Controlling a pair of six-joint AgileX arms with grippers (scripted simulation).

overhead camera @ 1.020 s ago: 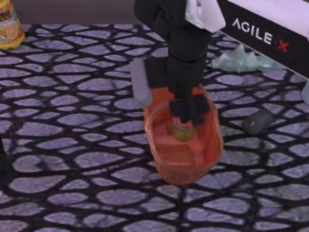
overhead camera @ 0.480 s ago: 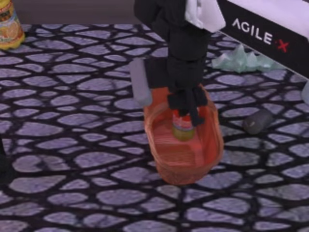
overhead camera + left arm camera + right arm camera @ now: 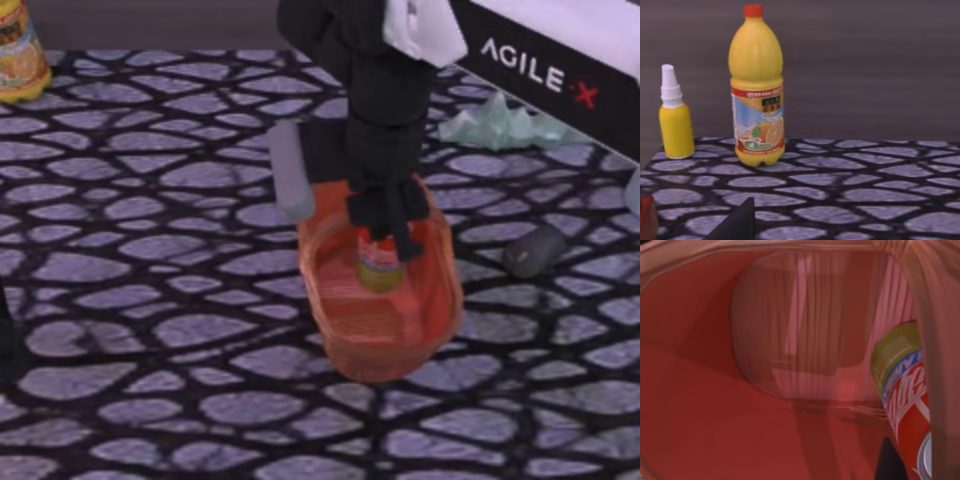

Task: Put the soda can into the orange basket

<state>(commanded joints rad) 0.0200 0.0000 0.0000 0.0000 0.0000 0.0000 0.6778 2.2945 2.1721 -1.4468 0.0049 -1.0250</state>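
Your right arm reaches down from the far edge of the table, its right gripper's fingers down inside the orange basket (image 3: 440, 300) — whether the fingers are clear of the can or touching it you cannot tell. Directly below the gripper stands the soda can (image 3: 379, 267), upright inside the basket, one can in one basket. Your left arm stays parked off at the left edge. Left of the gripper and far off, one juice bottle (image 3: 756, 90) and one small yellow spray bottle (image 3: 674, 117) stand at the table's corner; to its right lie one dark cylinder (image 3: 533, 250) and one pale crumpled piece (image 3: 495, 122). The table (image 3: 150, 300) is purple cobble-patterned — a plain grey wall stands behind.
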